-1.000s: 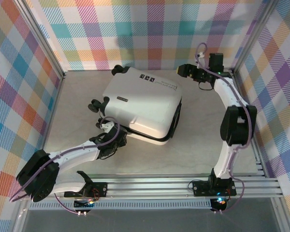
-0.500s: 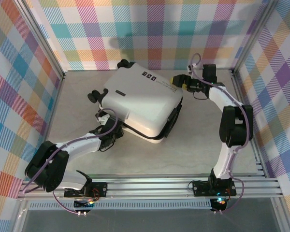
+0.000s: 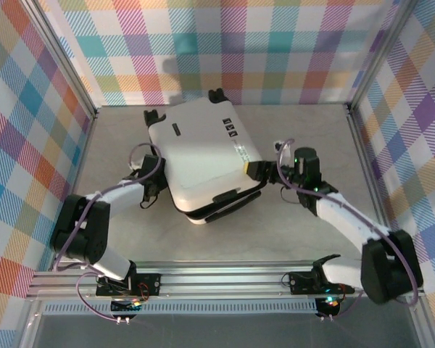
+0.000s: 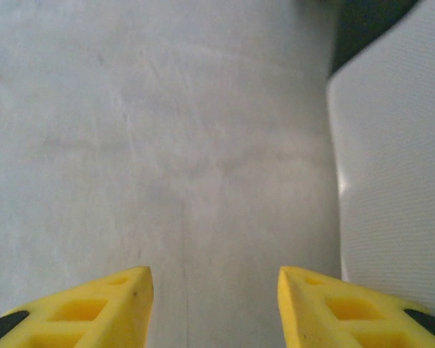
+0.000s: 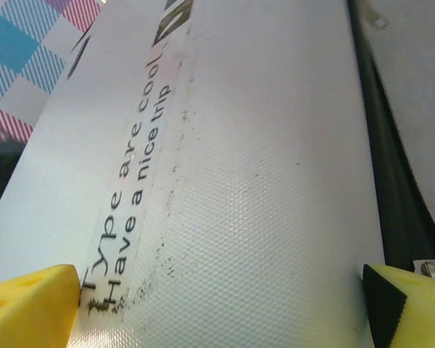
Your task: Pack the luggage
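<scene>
Suitcase [image 3: 203, 156] lies flat at mid-tabletop [image 3: 312, 138], white shell up. My left hand [image 4: 214, 308] is partly spread over bare tabletop, pinching nothing, with the shell just to its right. My right hand [image 5: 217, 304] is spread wide, straddling the suitcase's printed edge. Its fingers may touch the shell, but I cannot confirm it.

The luggage [image 5: 261, 181] shell is hard white plastic, finely pebbled, softly glossy; the table [image 4: 167, 145] is matt, pale, faintly scuffed; the left gripper [image 4: 214, 279] has matt yellow plastic fingers [image 4: 94, 312]; the rail [image 3: 225, 279] along the bottom is brushed metal.
</scene>
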Available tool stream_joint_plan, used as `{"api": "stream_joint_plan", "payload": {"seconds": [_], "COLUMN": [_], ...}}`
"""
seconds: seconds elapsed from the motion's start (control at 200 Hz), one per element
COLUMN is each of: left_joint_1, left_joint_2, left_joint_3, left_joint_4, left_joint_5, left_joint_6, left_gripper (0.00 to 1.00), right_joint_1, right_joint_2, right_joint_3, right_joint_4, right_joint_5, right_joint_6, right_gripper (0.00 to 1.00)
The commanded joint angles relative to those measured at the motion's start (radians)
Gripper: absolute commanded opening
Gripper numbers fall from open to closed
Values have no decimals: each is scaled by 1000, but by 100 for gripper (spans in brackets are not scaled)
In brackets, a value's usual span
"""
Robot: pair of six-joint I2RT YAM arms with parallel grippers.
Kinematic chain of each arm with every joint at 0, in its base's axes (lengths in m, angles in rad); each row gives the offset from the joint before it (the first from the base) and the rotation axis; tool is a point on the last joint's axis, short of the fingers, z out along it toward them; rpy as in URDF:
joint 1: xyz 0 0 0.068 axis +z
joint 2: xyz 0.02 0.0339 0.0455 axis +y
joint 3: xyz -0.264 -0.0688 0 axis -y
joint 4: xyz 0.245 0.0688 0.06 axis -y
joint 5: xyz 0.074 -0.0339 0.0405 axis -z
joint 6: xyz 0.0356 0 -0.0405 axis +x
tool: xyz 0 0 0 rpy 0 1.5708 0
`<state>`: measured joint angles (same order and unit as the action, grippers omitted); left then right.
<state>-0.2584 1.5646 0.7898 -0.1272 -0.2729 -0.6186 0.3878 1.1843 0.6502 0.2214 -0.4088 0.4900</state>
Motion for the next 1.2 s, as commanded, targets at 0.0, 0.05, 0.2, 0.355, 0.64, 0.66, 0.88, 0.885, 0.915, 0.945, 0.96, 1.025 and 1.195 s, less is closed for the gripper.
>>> {"api": "stream_joint_plan", "payload": {"seconds": [0.0,0.05,0.2,0.355,0.64,0.66,0.88,0.885,0.915,0.945,0.96,1.025,1.195], "left_joint_1": [34,60,113,116,117,117,116,116,116,112,111,95,54], "left_joint_2": [110,169,335,336,81,69,-80,-84,-111,-139,-155,-218,-370], "left_joint_3": [131,211,503,609,330,320,287,288,295,301,305,325,272], "left_joint_4": [60,51,-56,-197,-213,-217,-297,-300,-317,-330,-336,-364,-423], "left_joint_5": [114,139,211,193,147,134,91,92,95,101,105,123,79], "left_joint_6": [82,104,179,217,195,195,200,200,201,203,203,210,165], "left_gripper": [49,48,48,48,50,50,54,54,55,56,56,58,62], "right_joint_1": [168,199,268,233,173,172,168,168,166,163,160,147,138], "right_joint_2": [-104,-122,-56,-112,-269,-275,-272,-271,-269,-265,-261,-238,-116], "right_joint_3": [-74,-87,-22,46,-90,-107,-208,-209,-214,-221,-224,-231,-235], "right_joint_4": [-46,-29,-31,-243,-384,-376,-281,-280,-274,-267,-264,-247,-116], "right_joint_5": [-117,-99,-107,78,209,213,232,233,241,246,246,229,172], "right_joint_6": [73,92,63,-75,-97,-89,-29,-28,-27,-24,-24,-26,-50], "right_gripper": [97,97,96,94,76,74,66,66,67,68,68,72,73]}}
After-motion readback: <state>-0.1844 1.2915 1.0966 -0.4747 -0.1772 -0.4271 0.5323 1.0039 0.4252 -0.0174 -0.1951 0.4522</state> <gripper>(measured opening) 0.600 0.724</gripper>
